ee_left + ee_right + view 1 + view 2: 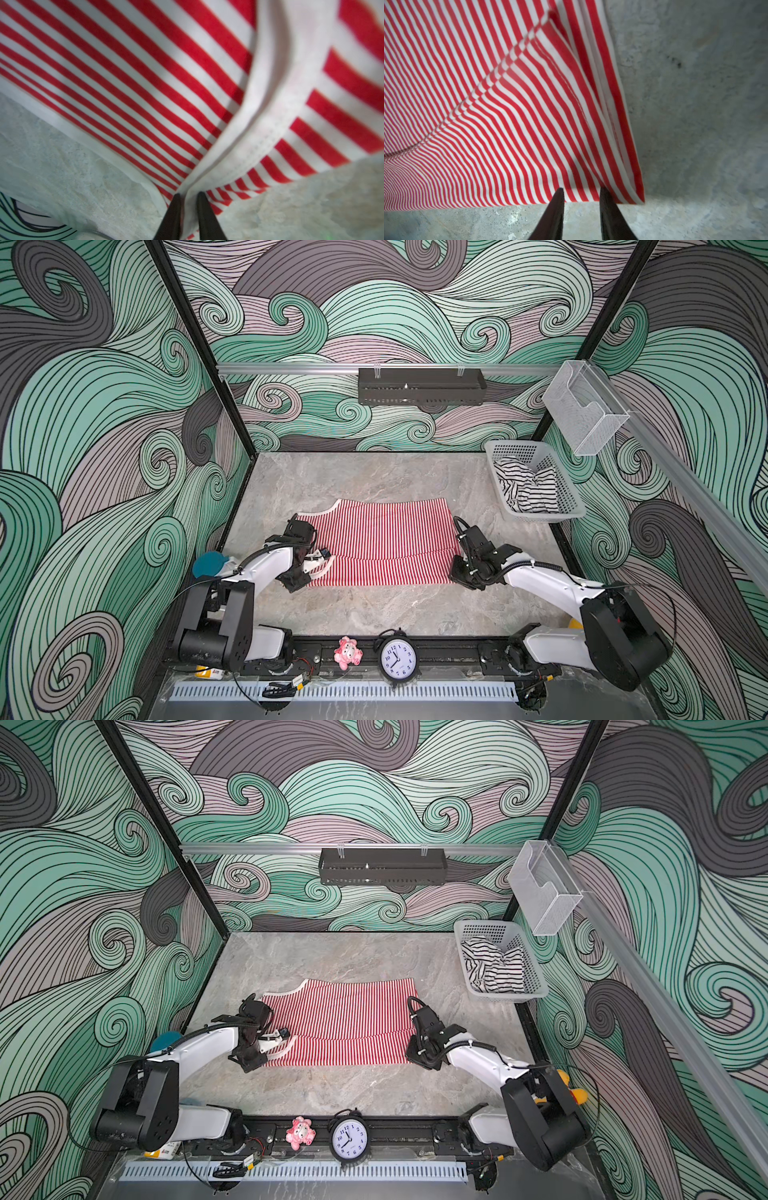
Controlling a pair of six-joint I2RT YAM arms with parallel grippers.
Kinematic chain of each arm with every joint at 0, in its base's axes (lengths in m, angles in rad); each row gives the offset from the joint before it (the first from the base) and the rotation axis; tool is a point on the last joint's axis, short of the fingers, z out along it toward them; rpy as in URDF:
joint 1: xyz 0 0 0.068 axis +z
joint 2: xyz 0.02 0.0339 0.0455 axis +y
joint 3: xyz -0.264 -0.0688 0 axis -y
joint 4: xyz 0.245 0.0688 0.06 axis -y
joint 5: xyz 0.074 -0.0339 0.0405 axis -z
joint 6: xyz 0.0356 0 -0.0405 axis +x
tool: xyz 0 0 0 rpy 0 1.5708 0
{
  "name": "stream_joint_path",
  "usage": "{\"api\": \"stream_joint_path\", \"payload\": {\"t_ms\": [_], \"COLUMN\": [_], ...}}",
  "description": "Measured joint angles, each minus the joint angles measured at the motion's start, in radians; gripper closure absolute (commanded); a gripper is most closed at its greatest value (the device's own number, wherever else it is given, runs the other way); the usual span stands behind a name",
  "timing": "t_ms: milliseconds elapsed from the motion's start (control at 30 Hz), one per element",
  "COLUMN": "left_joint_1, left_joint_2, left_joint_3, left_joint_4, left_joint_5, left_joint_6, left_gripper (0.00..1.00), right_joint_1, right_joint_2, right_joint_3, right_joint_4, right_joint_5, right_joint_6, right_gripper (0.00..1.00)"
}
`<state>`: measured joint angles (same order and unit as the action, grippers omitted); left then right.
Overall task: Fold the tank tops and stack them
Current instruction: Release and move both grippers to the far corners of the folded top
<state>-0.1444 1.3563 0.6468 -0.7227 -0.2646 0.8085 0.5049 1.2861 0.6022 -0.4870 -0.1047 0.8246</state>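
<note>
While left jaws stand slightly open around white trim at its 8 o'clock corner, red-striped tank top (382, 539) lies part-folded mid tabletop (374, 610). At its 4 o'clock corner right jaws stand narrowly apart, hem at tips, no pinch seen. B&w tank top (525, 489) crumpled in basket (521, 450), 2 o'clock.

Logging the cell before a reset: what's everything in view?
red-and-white tank top: one, table centre, near edge folded over
black-and-white tank top: one, crumpled in basket
basket: one, white, table's far right corner
wall tray: one, black, back rail
clear holder: one, right rail
clock: one, black-rimmed, near edge
plush toy: one, pink, beside clock
table: one, grey marble
left gripper: black, slightly open around red-and-white tank top's white trim
right gripper: black, open at its hem
</note>
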Motion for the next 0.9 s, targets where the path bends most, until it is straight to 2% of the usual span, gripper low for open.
{"api": "stream_joint_path", "payload": {"t_ms": [33, 133, 333, 467, 633, 800, 900], "left_joint_1": [0.0, 0.0, 0.0, 0.0, 0.0, 0.001, 0.003], "left_joint_2": [0.0, -0.008, 0.037, 0.192, 0.468, 0.694, 0.804], "left_joint_3": [0.015, 0.092, 0.331, 0.5, 0.76, 0.995, 1.121], "left_joint_4": [-0.023, -0.065, -0.074, -0.061, -0.049, -0.048, -0.057], "left_joint_5": [0.006, 0.026, 0.087, 0.124, 0.184, 0.244, 0.268], "left_joint_6": [-0.002, -0.018, -0.089, -0.158, -0.261, -0.333, -0.365], "left_gripper": [0.71, 0.58, 0.56, 0.56, 0.59, 0.6, 0.6], "right_joint_1": [0.0, -0.003, -0.08, -0.164, -0.259, -0.311, -0.327], "right_joint_2": [-0.013, -0.027, 0.08, 0.254, 0.547, 0.823, 0.937], "right_joint_3": [0.006, 0.061, 0.289, 0.491, 0.806, 1.114, 1.23], "right_joint_4": [-0.011, -0.044, -0.054, -0.051, -0.06, -0.118, -0.158], "right_joint_5": [0.0, 0.004, -0.002, -0.03, -0.08, -0.111, -0.12], "right_joint_6": [-0.004, -0.016, -0.082, -0.14, -0.211, -0.268, -0.288], "right_gripper": [0.58, 0.53, 0.52, 0.55, 0.59, 0.59, 0.6]}}
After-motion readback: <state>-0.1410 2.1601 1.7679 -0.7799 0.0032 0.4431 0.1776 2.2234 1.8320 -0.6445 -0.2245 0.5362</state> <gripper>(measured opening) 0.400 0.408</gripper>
